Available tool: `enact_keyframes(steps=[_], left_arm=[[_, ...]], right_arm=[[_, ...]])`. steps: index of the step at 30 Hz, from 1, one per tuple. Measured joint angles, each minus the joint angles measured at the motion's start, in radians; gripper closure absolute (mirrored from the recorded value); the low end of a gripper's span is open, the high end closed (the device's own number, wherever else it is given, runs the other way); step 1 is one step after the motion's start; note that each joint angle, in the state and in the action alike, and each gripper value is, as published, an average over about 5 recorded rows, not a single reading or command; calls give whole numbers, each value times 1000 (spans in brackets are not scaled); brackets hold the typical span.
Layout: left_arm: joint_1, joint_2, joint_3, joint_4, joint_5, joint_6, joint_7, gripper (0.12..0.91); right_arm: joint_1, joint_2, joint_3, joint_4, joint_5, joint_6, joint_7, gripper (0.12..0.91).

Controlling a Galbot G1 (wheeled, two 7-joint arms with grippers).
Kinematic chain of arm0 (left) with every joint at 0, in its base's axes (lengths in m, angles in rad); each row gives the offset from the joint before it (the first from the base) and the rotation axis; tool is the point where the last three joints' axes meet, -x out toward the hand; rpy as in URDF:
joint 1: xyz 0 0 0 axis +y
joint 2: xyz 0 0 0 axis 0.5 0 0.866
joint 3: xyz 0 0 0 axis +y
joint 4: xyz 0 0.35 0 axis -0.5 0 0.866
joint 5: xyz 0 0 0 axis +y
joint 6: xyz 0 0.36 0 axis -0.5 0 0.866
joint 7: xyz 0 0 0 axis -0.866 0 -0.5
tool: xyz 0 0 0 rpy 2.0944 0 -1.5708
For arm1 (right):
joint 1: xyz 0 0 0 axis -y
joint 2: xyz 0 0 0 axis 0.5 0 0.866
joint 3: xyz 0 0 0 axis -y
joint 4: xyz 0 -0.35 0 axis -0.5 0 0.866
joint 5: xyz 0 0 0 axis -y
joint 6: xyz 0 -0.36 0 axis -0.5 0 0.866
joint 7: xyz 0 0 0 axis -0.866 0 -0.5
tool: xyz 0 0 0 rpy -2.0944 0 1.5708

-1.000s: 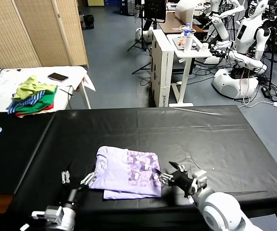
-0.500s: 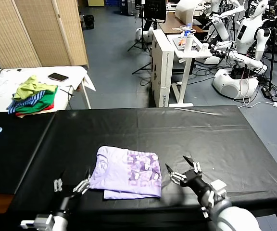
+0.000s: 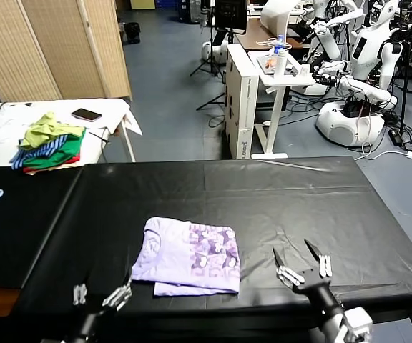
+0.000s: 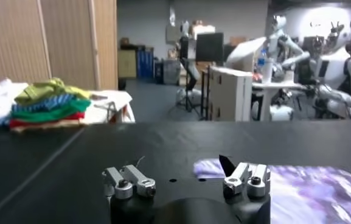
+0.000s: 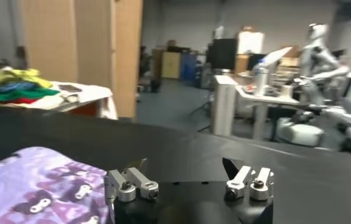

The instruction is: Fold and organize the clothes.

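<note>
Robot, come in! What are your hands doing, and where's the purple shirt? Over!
Left gripper open, right gripper open, both empty, either side of lavender T-shirt. T-shirt folded flat on black table. Nothing in the way.

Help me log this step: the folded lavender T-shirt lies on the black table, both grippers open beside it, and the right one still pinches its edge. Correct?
Not quite. The head view shows the right gripper open and clear of the T-shirt, holding nothing. The left gripper is open too, and the shirt does lie folded on the black table.
</note>
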Motion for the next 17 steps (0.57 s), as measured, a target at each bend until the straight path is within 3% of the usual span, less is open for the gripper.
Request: enact_keyframes(steps=[9, 17], left_arm=[[55, 4, -17, -42, -10, 49, -23, 123], [70, -8, -17, -49, -6, 63, -23, 123]], right_arm=[[-189, 49, 56, 38, -8, 29, 31, 118], [-235, 57, 61, 47, -7, 19, 40, 118]])
